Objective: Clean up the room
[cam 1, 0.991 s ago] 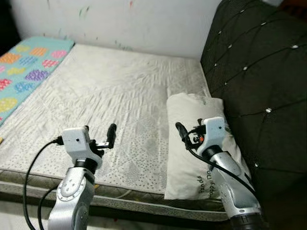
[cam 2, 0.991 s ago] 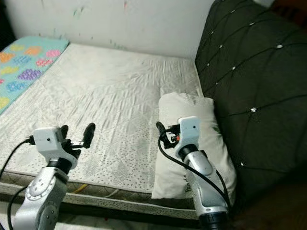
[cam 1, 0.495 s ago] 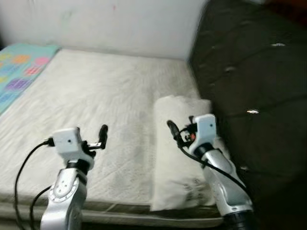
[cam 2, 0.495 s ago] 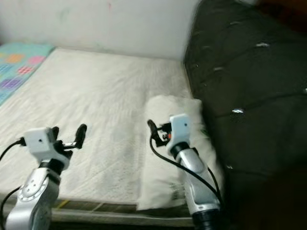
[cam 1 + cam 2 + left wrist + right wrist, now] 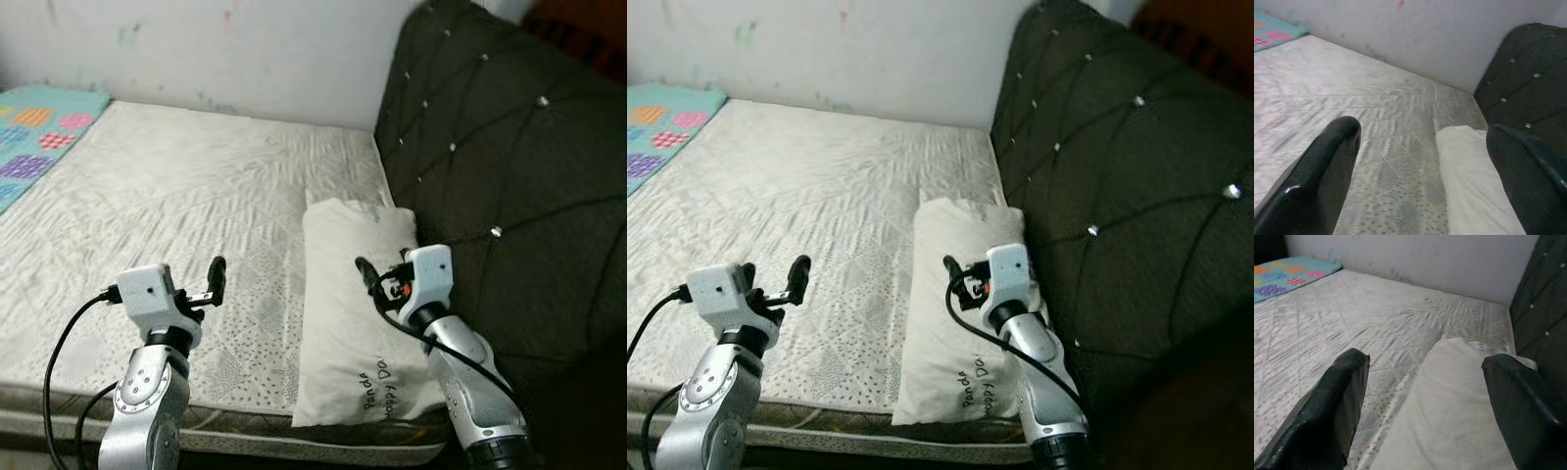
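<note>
A white pillow (image 5: 338, 294) with dark printed lettering lies lengthwise on the right side of the white quilted mattress (image 5: 196, 186), against the dark tufted headboard (image 5: 480, 157). My right gripper (image 5: 390, 267) hovers open over the pillow's right half, holding nothing; in the right wrist view the pillow (image 5: 1449, 396) lies between and below its fingers (image 5: 1337, 401). My left gripper (image 5: 774, 275) is open and empty above the mattress near its front edge, left of the pillow. The left wrist view has the pillow (image 5: 1469, 166) ahead, beside the far finger.
A turquoise blanket (image 5: 44, 122) with coloured patches lies at the bed's far left. A white wall (image 5: 216, 44) with small paint marks runs behind the bed. The mattress front edge (image 5: 245, 416) is just below my arms.
The whole picture has swung and was blurred half a second ago, so the camera moved. Both arms keep the same raised pose with open fingers. The pillow lies as before.
</note>
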